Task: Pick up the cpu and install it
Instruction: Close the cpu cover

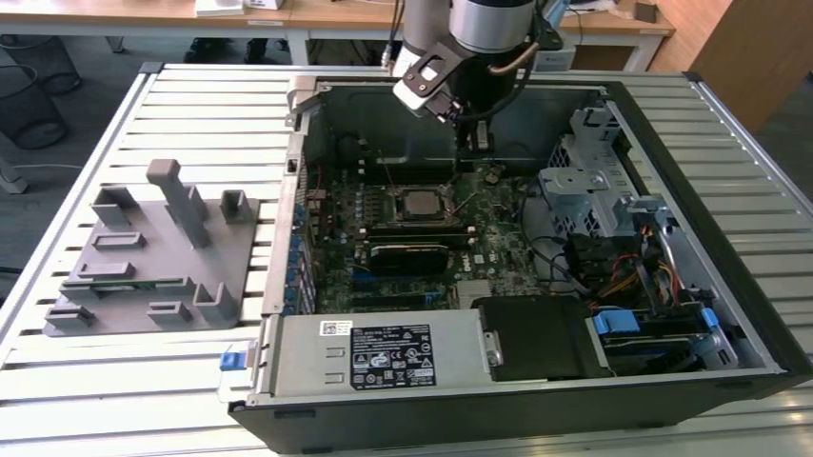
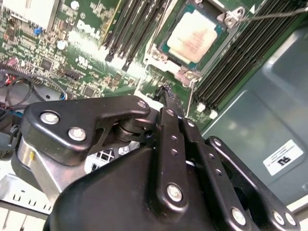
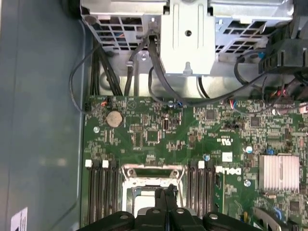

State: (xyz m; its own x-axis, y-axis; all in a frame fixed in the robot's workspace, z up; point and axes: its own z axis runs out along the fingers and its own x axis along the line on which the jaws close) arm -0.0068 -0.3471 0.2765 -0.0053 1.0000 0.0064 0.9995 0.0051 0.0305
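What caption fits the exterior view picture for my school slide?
The gripper hangs inside the open computer case, near the cpu sitting on the motherboard.

the arm comes down from above, wrist housing tilted toward the exterior view's left, and its gripper points downward, slim black jaws pressed together, empty, in both wrist views.

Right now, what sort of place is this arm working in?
Probably a robotics lab or workshop set up in an office: an open black desktop computer case lies on a slatted silvery metal workbench, beside a grey plastic fixture block, with pale wooden desks behind.
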